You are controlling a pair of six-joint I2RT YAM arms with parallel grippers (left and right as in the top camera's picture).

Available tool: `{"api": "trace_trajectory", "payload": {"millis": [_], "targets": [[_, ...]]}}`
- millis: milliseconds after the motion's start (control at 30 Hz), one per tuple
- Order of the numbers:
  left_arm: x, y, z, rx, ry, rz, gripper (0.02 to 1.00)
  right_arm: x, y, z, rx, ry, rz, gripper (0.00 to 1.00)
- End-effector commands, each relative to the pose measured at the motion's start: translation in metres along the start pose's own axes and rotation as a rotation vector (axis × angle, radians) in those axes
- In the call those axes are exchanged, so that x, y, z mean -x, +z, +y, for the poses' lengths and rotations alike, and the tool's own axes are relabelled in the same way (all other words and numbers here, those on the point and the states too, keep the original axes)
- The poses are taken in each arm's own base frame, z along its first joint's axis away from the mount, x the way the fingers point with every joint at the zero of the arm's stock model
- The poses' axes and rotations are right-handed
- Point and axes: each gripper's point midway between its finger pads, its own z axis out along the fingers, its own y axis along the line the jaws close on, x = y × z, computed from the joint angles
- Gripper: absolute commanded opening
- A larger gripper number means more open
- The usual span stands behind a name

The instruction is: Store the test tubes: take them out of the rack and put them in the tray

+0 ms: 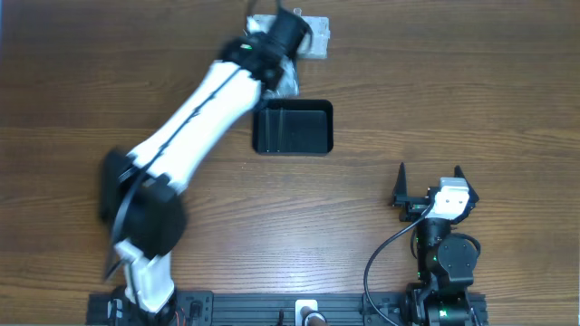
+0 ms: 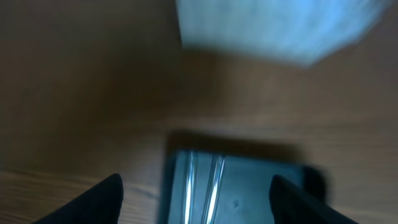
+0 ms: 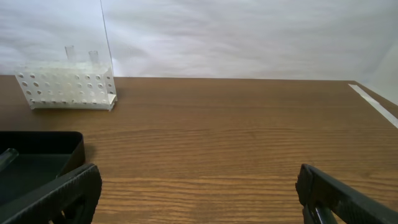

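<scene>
Two test tubes [image 3: 94,57] stand in the rack [image 3: 67,90]; left gripper [image 2: 196,190] and right gripper [image 3: 199,183] both gape, and a skewed grab could topple it.

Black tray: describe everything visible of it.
The black rectangular plastic tray lies flat on the brown wooden table, near the pale perforated test tube rack but apart from it. It has low raised walls, rounded corners and a glossy floor. Clear test tubes lie crosswise inside, their number hard to tell. Only the table and tubes touch it.
</scene>
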Motion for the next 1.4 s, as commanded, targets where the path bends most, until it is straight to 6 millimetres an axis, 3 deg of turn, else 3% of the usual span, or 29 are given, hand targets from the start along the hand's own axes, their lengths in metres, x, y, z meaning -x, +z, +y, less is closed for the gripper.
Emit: {"api": "trace_trajectory", "payload": {"millis": [33,133,233,400,500,700,833,1000,1233,1400], "targets": [[0.075,-0.112,0.052,-0.077,-0.018,-0.390,0.906,-0.002,0.000,-0.001,-0.001,-0.004,0.001,0.993],[0.077,-0.144,0.086,-0.130,-0.028,-0.545,0.996,-0.002,0.000,-0.001,-0.001,-0.004,0.001,0.993],[0.063,-0.163,0.122,-0.191,-0.033,-0.671,0.998,-0.002,0.000,-0.001,-0.001,-0.004,0.001,0.991],[0.006,-0.171,0.173,-0.216,-0.023,-0.833,0.998,-0.002,0.000,-0.001,-0.001,-0.004,0.001,0.993],[-0.031,-0.165,0.188,-0.216,-0.032,-0.886,0.998,-0.002,0.000,-0.001,-0.001,-0.004,0.001,0.991],[-0.088,-0.149,0.189,-0.290,-0.012,-0.997,0.998,-0.002,0.000,-0.001,-0.001,-0.004,0.001,0.993],[-0.111,-0.135,0.191,-0.311,-0.006,-1.038,0.998,-0.002,0.000,-0.001,-0.001,-0.004,0.001,0.991],[-0.127,-0.122,0.193,-0.318,-0.004,-1.065,0.998,-0.002,0.000,-0.001,-0.001,-0.004,0.000,0.993],[-0.151,-0.093,0.198,-0.279,-0.008,-0.925,1.000,-0.002,0.000,-0.001,-0.001,-0.004,0.001,0.993],[-0.150,-0.093,0.199,-0.276,-0.010,-0.925,1.000,-0.002,0.000,-0.001,-0.001,-0.004,0.001,0.993]]}}
